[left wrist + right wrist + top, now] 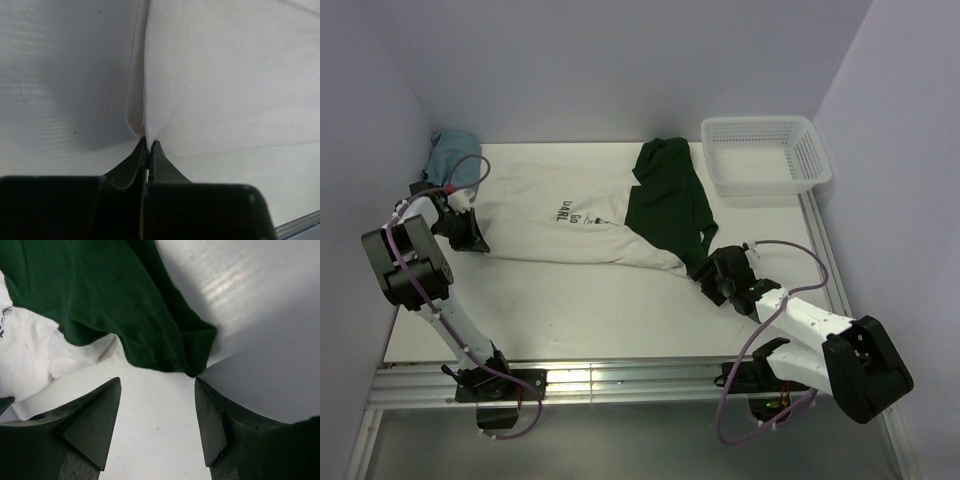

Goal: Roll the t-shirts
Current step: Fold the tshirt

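The left arm folded low, left gripper clamped on the shirt's white edge; the right arm reached forward, right gripper spread wide before the green sleeve.

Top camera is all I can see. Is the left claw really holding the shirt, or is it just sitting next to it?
Observer: It's holding it. The wrist camera shows the left gripper pinched shut on the edge of the shirt.
Kid: Is the cloth flat there?
Observer: No. It bunches into a crease that runs away from the pinch.
Kid: What about the right claw?
Observer: The right gripper is wide open. The green sleeve ends right by its fingertips, and only bare table shows between them.
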You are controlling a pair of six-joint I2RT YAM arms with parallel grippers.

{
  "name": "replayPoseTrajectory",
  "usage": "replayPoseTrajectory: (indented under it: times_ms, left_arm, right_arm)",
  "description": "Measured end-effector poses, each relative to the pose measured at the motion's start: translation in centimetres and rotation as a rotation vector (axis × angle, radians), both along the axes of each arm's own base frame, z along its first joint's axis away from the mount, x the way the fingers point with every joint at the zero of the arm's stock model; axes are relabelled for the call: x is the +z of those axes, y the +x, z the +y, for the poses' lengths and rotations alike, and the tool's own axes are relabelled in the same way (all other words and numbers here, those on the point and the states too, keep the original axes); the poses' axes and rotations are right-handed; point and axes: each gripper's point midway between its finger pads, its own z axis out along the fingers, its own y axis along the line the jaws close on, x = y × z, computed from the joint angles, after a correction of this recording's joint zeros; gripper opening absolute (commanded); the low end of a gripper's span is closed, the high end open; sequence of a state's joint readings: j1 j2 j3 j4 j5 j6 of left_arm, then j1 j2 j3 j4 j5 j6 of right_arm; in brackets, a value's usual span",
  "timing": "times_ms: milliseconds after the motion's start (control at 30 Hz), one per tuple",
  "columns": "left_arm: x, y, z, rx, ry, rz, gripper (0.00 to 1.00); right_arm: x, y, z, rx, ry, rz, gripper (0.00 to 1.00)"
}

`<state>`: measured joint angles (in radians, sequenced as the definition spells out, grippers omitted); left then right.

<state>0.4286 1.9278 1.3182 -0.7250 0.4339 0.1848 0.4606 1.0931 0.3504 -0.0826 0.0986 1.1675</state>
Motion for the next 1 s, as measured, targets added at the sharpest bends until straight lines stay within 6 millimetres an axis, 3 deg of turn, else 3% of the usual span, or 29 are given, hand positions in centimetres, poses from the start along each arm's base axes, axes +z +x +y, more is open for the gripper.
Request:
replayPoseTrajectory:
  times_ms: [200, 333, 433, 533, 767, 1000]
  left_arm:
    - [-0.1, -0.1, 0.1, -0.011, 0.01, -0.001, 0.0]
    - [-0.1, -0.1, 0.4, -0.017, 0.023, 0.0, 0.0]
    - [-0.2, -0.2, 0.6, -0.028, 0.04, 0.001, 0.0]
    - [-0.1, -0.1, 0.9, -0.035, 0.055, 0.001, 0.0]
    - [0.3, -0.3, 1.5, -0.065, 0.101, 0.0, 0.0]
    - [1.0, -1.1, 1.8, -0.093, 0.138, 0.001, 0.0]
  right_arm:
    - [-0.4, 0.8, -0.1, -0.054, 0.007, 0.001, 0.54]
    - [-1.2, 1.0, -0.6, -0.08, -0.023, 0.022, 0.14]
    - [-1.4, 1.2, -1.2, -0.098, -0.059, 0.035, 0.02]
    - [-0.7, 1.6, -2.1, -0.11, -0.126, 0.033, 0.0]
    - [3.5, 2.9, -4.0, -0.137, -0.189, -0.057, 0.0]
    - [3.0, 0.8, -5.0, -0.126, -0.186, -0.033, 0.0]
